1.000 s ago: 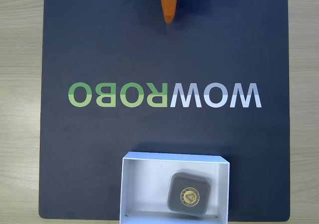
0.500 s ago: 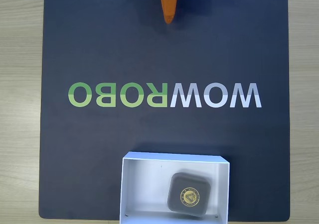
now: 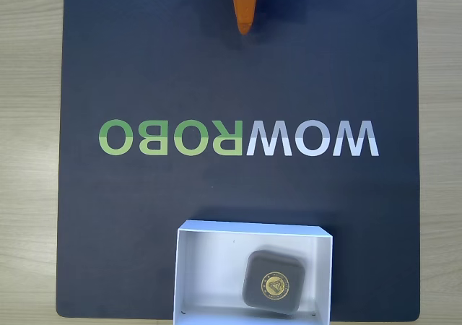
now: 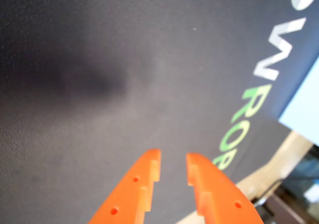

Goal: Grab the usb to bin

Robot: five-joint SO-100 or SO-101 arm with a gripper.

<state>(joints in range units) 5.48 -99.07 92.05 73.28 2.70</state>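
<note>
Nothing has shifted since the earlier frames: the usb lies flat inside the bin, toward its right side in the fixed view. Well apart, at the mat's far edge, the gripper hangs empty, jaws slightly parted. Delivery appears complete; nothing evident remains.
</note>
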